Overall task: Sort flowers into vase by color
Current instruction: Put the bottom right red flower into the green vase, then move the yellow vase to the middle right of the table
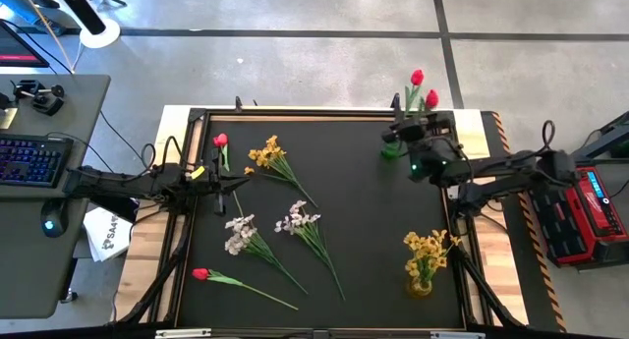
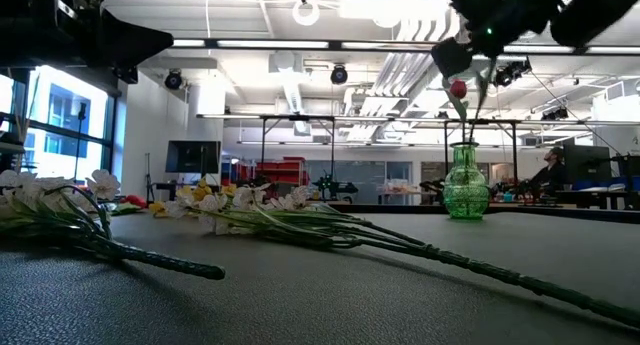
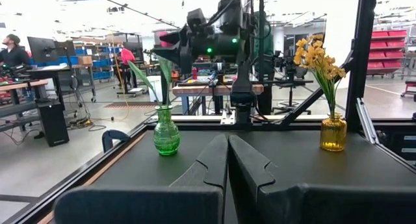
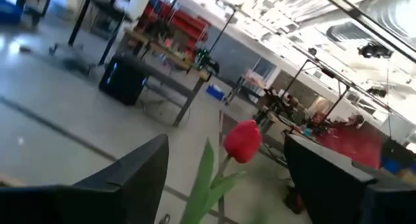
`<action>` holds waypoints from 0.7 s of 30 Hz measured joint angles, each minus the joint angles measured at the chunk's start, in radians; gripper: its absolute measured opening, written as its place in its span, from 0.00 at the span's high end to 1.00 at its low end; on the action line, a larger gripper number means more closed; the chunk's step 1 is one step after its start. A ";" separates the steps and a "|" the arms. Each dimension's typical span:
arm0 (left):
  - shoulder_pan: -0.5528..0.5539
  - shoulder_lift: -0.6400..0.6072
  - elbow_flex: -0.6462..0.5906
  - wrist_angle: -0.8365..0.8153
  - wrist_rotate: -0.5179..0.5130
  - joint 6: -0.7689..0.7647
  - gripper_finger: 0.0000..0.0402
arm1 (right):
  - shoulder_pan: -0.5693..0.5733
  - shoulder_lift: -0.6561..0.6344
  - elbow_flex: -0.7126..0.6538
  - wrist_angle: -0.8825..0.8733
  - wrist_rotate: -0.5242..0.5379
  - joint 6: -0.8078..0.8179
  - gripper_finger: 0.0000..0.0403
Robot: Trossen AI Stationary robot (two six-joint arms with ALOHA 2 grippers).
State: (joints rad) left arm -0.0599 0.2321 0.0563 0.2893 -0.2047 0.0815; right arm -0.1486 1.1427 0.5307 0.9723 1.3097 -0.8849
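Two vases stocked so far, both on the right side of the black table (image 1: pixel 364 221): green vase (image 2: pixel 466 190) at the far right corner, holding two red tulips (image 1: pixel 423 88) upright; amber vase (image 1: pixel 421 283) at the near right, holding a yellow bunch (image 1: pixel 429 247) — one colour per vase, as the sorting demands. Right gripper (image 1: pixel 418 133) poised directly above the green vase, fingers spread wide with a red bud (image 4: pixel 243 141) and its stem standing free between them, not pinched; judged as a release after dropping that tulip in with its like. Left gripper (image 1: pixel 236 182) at the far left of the table, fingers pressed together on nothing, held level well above the loose flowers; judged idle. Five stems unsorted on the left half, lying flat and apart from one another, presumably so each can be picked singly: that red tulip far left, yellow spray (image 1: pixel 275 160) beside it, two white sprays (image 1: pixel 241 233) (image 1: pixel 300 219) mid-table, another red tulip (image 1: pixel 204 274) near left. No vase for white seen on the table.
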 joint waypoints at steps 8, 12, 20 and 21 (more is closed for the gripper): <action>0.000 0.000 0.000 0.000 0.004 0.000 1.00 | 0.032 0.000 0.183 -0.516 -0.014 0.296 0.28; 0.000 0.000 0.000 -0.001 0.022 -0.002 1.00 | 0.032 0.000 0.278 -0.763 -0.111 0.482 0.28; 0.000 0.001 0.000 -0.005 0.023 -0.002 1.00 | 0.033 0.030 0.466 -1.106 -0.633 0.815 0.28; 0.000 0.001 0.000 -0.005 0.023 -0.001 1.00 | 0.036 0.044 0.471 -1.105 -0.700 0.834 0.28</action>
State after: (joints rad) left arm -0.0598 0.2329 0.0563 0.2844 -0.1821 0.0801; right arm -0.1124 1.1870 1.0017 -0.1325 0.6093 -0.0509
